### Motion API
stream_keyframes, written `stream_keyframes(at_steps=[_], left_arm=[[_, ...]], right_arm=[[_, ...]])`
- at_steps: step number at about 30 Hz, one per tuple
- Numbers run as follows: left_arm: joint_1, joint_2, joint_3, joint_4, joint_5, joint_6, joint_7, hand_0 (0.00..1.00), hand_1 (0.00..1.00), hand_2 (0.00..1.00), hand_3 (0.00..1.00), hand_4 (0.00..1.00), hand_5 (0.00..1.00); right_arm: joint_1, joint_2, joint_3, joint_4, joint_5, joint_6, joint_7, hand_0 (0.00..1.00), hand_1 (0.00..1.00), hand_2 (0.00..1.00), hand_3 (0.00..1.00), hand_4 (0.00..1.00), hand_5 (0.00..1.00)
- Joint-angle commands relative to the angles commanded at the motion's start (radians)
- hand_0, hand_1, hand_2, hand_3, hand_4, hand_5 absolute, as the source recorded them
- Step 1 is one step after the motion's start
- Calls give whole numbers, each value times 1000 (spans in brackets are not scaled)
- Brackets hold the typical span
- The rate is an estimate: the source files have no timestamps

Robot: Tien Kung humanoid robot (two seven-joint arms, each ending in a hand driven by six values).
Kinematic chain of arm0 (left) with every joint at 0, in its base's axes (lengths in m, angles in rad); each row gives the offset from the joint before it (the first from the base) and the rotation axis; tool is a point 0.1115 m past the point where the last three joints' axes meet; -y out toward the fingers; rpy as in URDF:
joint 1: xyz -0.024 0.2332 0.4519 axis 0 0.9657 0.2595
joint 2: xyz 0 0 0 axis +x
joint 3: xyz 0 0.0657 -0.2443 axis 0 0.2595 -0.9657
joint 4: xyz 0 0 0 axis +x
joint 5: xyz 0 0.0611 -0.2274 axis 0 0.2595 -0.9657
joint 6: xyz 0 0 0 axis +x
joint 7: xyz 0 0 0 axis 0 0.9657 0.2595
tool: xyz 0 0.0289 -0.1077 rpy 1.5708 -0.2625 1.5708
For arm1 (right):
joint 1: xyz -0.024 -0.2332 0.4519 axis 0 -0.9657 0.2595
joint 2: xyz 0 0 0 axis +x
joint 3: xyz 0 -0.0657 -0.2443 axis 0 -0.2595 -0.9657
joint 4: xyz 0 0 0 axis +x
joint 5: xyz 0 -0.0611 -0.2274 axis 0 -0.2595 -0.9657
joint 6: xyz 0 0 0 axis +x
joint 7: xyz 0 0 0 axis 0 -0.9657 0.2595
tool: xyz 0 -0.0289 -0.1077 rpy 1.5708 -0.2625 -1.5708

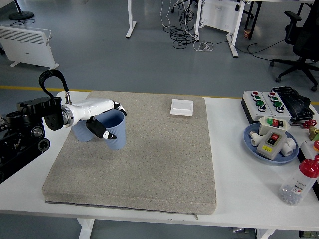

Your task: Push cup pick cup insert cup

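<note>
My left hand (114, 124) is shut on a blue cup (115, 134). Its white fingers lie over the rim and the thumb presses the near wall. The cup is tilted and seems held just above the grey mat (149, 159). A second blue cup (81, 133) stands on the mat right behind and left of the held one, mostly hidden under my forearm. The two cups are side by side and close together. My right arm is out of view.
A white square box (181, 107) lies at the mat's far edge. To the right are button boxes (259, 102), a blue plate (250, 143) with switch parts, and a clear bottle with a red cap (300, 183).
</note>
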Motion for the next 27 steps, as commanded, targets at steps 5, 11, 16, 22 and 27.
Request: stream_keyframes(at_steps=[5, 11, 16, 22, 27], left_arm=[[-52, 21, -54, 31, 21, -12, 16, 437, 472, 463, 418, 364, 2], [-107, 24, -59, 150, 33, -15, 8, 441, 472, 464, 411, 381, 2], [-134, 17, -41, 229, 33, -17, -3, 456, 478, 469, 417, 395, 2], [-162, 3, -5, 329, 28, -20, -13, 468, 486, 477, 423, 383, 2], [-166, -2, 18, 357, 24, -20, -17, 475, 493, 482, 426, 399, 2]], right_arm=[[1, -1, 1, 0, -4, 0, -2, 724, 643, 647, 577, 127, 473], [2, -2, 0, 0, -3, -1, -4, 724, 643, 648, 577, 127, 473], [4, -3, -1, 0, -3, -1, -4, 725, 643, 648, 577, 127, 473], [6, -6, -4, 0, -1, -1, -2, 725, 643, 647, 577, 127, 473], [6, -7, -6, 0, 1, 0, -2, 724, 643, 648, 577, 127, 473]])
